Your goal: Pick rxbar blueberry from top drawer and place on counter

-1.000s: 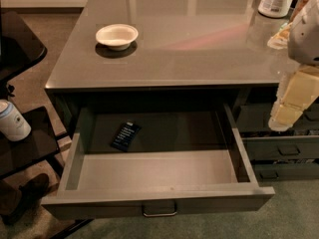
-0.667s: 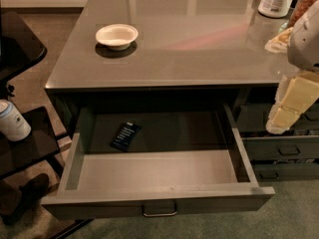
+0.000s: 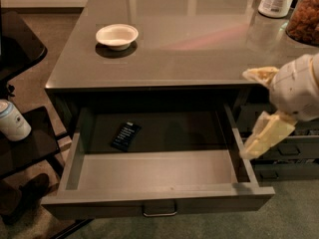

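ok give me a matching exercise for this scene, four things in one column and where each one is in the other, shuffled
Things
1. rxbar blueberry
2. white bowl
3. hand
4. white can

Places
A. on the left part of the counter
B. at the right, by the right wall of the open top drawer, fingers apart
C. on the black side shelf at far left
D. lying flat in the top drawer, back left

Pairs: 1-D, 2-A, 3-B, 4-C
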{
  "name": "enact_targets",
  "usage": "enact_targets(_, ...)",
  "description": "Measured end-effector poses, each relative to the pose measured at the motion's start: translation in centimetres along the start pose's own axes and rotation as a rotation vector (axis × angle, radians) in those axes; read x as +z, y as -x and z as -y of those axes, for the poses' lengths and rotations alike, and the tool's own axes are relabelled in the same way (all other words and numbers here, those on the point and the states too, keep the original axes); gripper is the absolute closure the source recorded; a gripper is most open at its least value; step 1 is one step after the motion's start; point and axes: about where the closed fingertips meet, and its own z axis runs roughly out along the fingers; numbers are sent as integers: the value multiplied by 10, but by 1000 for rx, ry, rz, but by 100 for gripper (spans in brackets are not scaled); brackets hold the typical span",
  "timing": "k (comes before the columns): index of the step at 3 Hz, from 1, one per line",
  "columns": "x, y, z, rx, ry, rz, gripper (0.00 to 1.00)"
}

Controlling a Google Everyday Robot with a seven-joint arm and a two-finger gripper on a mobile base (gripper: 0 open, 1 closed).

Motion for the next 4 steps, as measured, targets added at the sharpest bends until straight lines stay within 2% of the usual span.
enact_targets(1,52,24,-15,-5,1,195,0)
enact_targets(2,93,81,-21,12,-4,378,0)
enact_targets(3,93,100,-18,16,-17,412,0)
enact_targets(4,93,99,-18,16,-17,412,0)
